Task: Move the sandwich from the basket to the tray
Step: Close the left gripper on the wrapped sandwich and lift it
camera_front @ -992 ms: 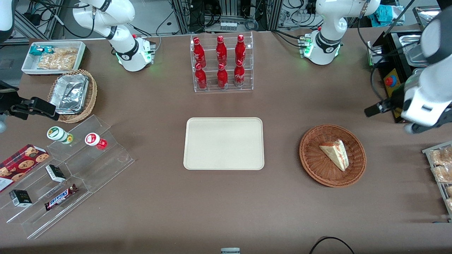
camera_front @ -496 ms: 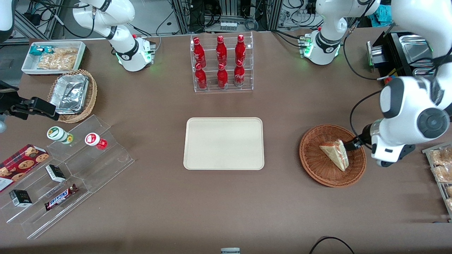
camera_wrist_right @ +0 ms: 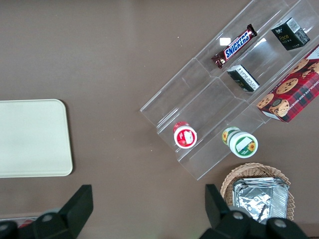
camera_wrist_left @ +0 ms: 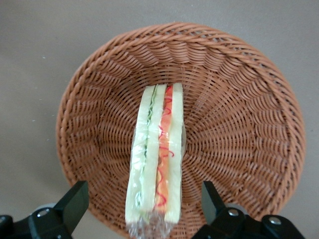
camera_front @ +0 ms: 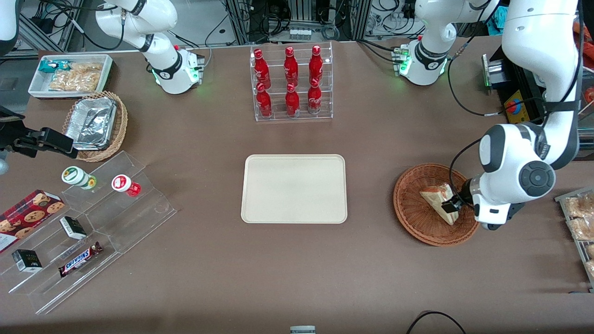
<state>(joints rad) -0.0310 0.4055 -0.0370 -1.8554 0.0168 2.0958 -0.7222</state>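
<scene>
The sandwich [camera_front: 435,197] lies in the reddish-brown wicker basket [camera_front: 413,208], toward the working arm's end of the table. In the left wrist view the sandwich [camera_wrist_left: 155,159] stands on edge in its clear wrap, showing white bread with red and green filling, inside the basket [camera_wrist_left: 239,114]. My left gripper [camera_front: 451,205] is down over the basket at the sandwich's wide end. It is open, with its fingers still above the sandwich, apart from it [camera_wrist_left: 143,203]. The cream-beige tray [camera_front: 294,188] lies bare at the table's middle.
A clear rack of red bottles [camera_front: 291,83] stands farther from the front camera than the tray. A wire rack of baked goods [camera_front: 580,222] sits at the table edge beside my arm. A tan basket of foil containers [camera_front: 95,124], a white snack bin [camera_front: 69,74] and clear tiered shelves [camera_front: 88,227] lie toward the parked arm's end.
My left arm has swung from the table's end down over the basket. The gripper is now above the sandwich's wide end. The sandwich and basket have not moved.
</scene>
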